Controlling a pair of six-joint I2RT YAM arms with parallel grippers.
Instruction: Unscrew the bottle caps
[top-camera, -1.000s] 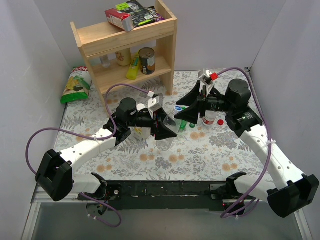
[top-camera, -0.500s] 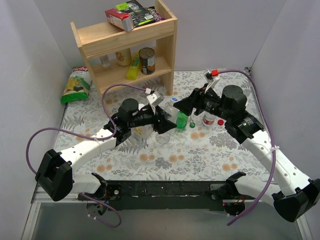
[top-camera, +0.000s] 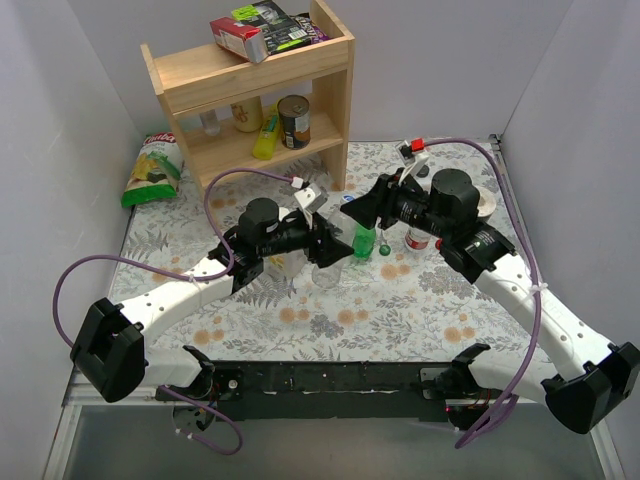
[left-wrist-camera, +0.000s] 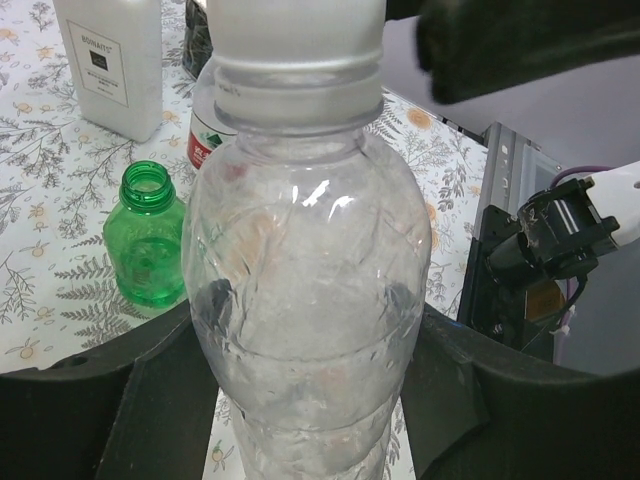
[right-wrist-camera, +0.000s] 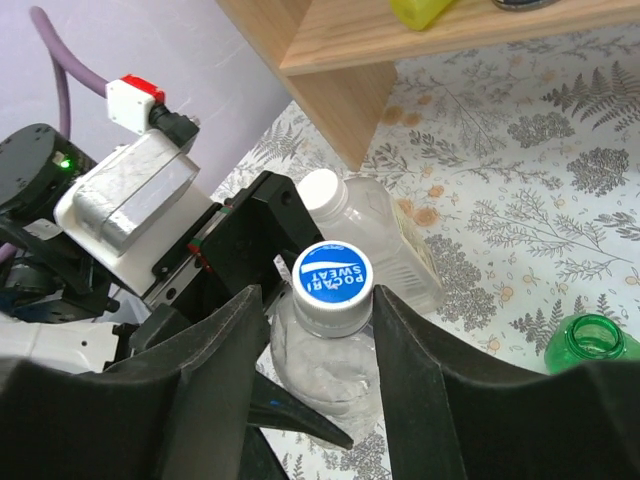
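Note:
My left gripper (top-camera: 322, 250) (left-wrist-camera: 305, 400) is shut on the body of the large clear bottle (left-wrist-camera: 305, 250) (right-wrist-camera: 345, 365) and holds it upright. Its blue-topped cap (right-wrist-camera: 331, 280) sits between the fingers of my right gripper (right-wrist-camera: 318, 295) (top-camera: 355, 212), which is open around it with small gaps. The small green bottle (top-camera: 364, 240) (left-wrist-camera: 150, 245) (right-wrist-camera: 590, 345) stands uncapped beside it. A green cap (top-camera: 385, 250) lies on the table. The red-labelled bottle (top-camera: 415, 240) (left-wrist-camera: 203, 145) is partly hidden. A clear bottle with a white cap (right-wrist-camera: 322, 190) stands behind the left gripper.
An opaque white bottle (left-wrist-camera: 110, 60) stands at the back in the left wrist view. A wooden shelf (top-camera: 250, 90) with cans and boxes is at the back left, and a green snack bag (top-camera: 150, 170) leans beside it. White walls close in both sides.
My right gripper has moved a little and now sits over the large bottle's cap. My left gripper has brought the bottle upright and slightly toward the back.

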